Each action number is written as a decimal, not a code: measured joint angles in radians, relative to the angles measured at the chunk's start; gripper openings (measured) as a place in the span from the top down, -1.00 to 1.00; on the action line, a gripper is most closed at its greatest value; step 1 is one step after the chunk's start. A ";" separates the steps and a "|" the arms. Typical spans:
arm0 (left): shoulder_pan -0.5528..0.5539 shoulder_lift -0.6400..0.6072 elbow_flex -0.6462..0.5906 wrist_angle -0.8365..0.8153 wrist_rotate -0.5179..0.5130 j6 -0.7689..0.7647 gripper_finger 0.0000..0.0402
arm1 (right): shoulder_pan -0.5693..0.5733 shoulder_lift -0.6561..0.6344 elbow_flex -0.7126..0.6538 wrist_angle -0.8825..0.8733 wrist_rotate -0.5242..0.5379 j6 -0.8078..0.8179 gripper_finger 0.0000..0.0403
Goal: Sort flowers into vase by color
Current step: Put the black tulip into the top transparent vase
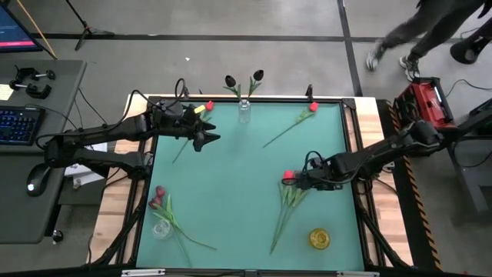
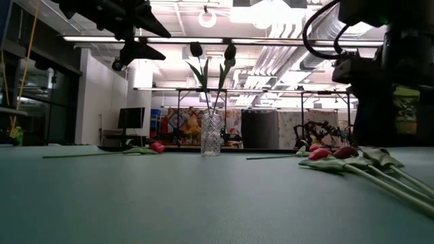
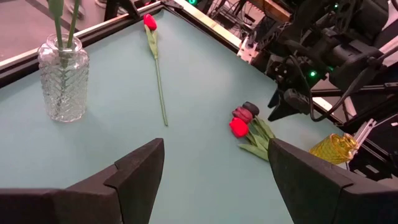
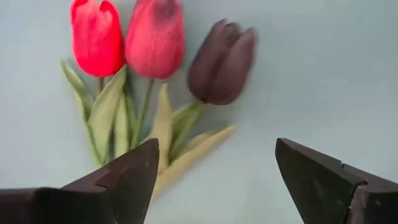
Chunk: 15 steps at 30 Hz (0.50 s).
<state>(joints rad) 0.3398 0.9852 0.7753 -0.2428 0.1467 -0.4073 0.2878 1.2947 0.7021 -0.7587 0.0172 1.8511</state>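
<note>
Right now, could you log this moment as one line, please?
left gripper: open, idle | right gripper: open over three tulips | clear vase: two black tulips

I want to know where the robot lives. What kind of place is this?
Probably a robot lab or workshop. Two dark arms work at a green table, a desk with a keyboard stands beside it, and the low view shows a big hall with ceiling pipes and more workbenches behind the glass vase.

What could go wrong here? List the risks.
The right gripper hangs open over three tulip heads lying close together: bright red tulip, pink-red tulip and black tulip. Closing could catch two stems at once or the wrong colour. Their leaves overlap, so lifting one may drag its neighbours. The clear vase is narrow and already holds two black tulips, so a nudge may tip it.
</note>
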 joint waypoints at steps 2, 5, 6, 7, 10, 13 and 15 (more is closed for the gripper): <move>0.000 0.000 0.000 0.000 0.000 0.000 -0.37 | 0.000 0.015 -0.020 0.067 0.000 0.023 -0.53; 0.000 0.000 0.000 0.000 0.000 0.000 -0.37 | 0.000 0.045 -0.039 0.113 0.000 0.061 -0.53; 0.000 0.000 0.000 0.000 0.000 0.000 -0.37 | 0.000 0.053 -0.040 0.112 0.000 0.068 -0.53; 0.000 0.000 0.000 0.000 0.000 0.000 -0.37 | 0.000 0.059 -0.040 0.113 0.000 0.078 -0.53; 0.000 0.000 0.000 0.000 0.000 0.000 -0.37 | 0.000 0.065 -0.040 0.127 -0.001 0.082 -0.53; 0.000 0.000 0.000 0.000 0.000 0.000 -0.37 | 0.000 0.068 -0.040 0.122 -0.002 0.089 -0.53; 0.000 0.000 0.000 0.000 0.000 0.000 -0.37 | 0.000 0.068 -0.040 0.109 -0.003 0.111 -0.53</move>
<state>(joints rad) 0.3397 0.9852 0.7753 -0.2432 0.1467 -0.4075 0.2882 1.3624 0.6624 -0.6493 0.0146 1.9617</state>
